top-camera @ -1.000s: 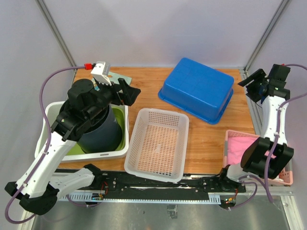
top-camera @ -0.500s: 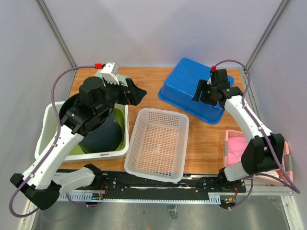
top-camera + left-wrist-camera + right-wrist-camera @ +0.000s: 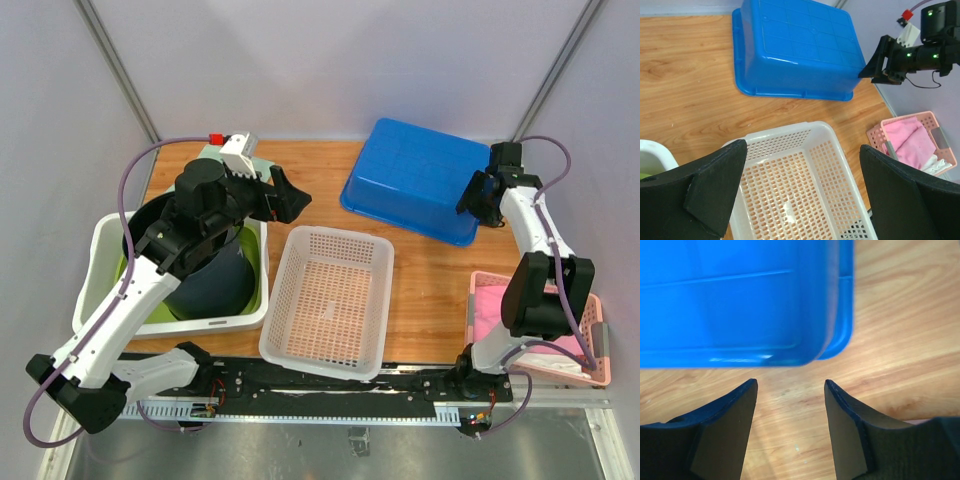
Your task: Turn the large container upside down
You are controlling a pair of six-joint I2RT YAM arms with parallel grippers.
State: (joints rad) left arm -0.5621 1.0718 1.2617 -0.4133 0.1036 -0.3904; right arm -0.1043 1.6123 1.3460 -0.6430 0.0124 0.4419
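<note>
The large blue container [image 3: 418, 180] lies bottom up on the wooden table at the back right. It also shows in the left wrist view [image 3: 795, 47] and, close up, in the right wrist view [image 3: 740, 300]. My right gripper [image 3: 478, 200] is open and empty, low beside the container's right end and touching nothing; its fingertips [image 3: 747, 390] point at bare wood just off the rim. It is also seen from the left wrist [image 3: 880, 62]. My left gripper [image 3: 283, 195] is open and empty, held high over the white basket [image 3: 802, 147].
A white perforated basket [image 3: 328, 300] stands mid-table in front of the container. A white tub [image 3: 100, 250] at the left holds a dark bucket [image 3: 210, 275]. A pink basket [image 3: 590, 370] with pink cloth [image 3: 495, 310] sits at the front right.
My right arm swung in from the far right, passed over the container, and now sits at its right end. The container has shifted and lies flatter. My left gripper drifted slightly right.
</note>
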